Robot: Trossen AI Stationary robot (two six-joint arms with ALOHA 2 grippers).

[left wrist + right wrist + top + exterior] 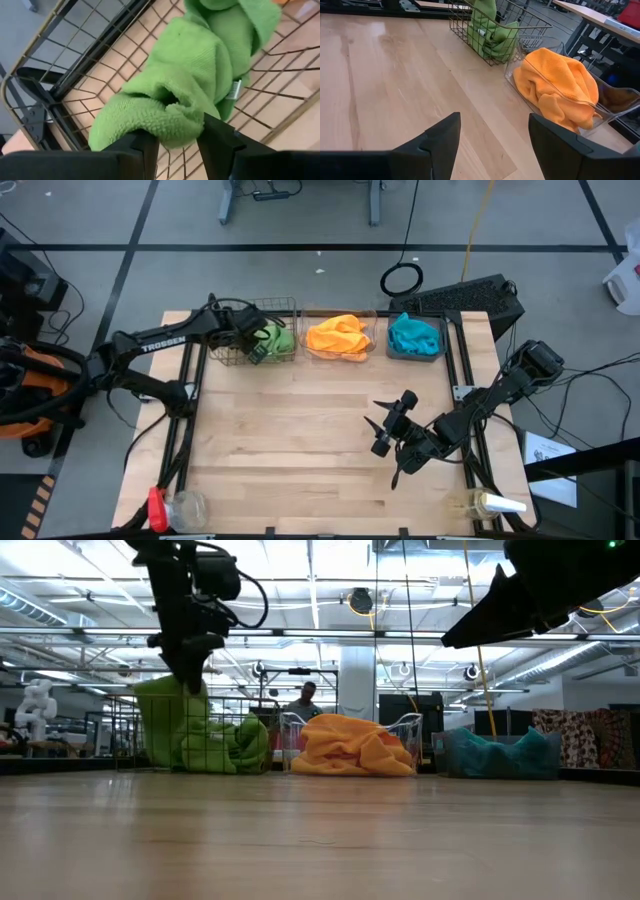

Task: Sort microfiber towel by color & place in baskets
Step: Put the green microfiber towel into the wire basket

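Observation:
A green microfiber towel (pixel 278 340) lies in the dark wire-mesh basket (pixel 222 356) at the table's far left, and my left gripper (pixel 257 347) is above that basket, opening around the towel. In the low view the towel (pixel 205 735) hangs from the gripper (pixel 190 670) down into the basket. An orange towel (pixel 338 337) fills the clear tub (pixel 373 330). A teal towel (pixel 413 335) sits in the dark grey tub (pixel 441 352). My right gripper (pixel 372 414) hovers open over bare table on the right, holding nothing. My left gripper is opening to release a bunched fold of the green towel (pixel 167 122) between its two fingers (pixel 220 142), coming from above and slanting down into the wire basket. Several layers are gathered there. The rest of the towel (pixel 210 60) trails down onto the basket's mesh floor.
The three bins stand in a row along the far edge. A red-capped bottle (pixel 165 508) lies at the near left corner and another bottle (pixel 490 503) at the near right. A large black box sits behind the grey tub. The table's middle (pixel 300 440) is bare wood.

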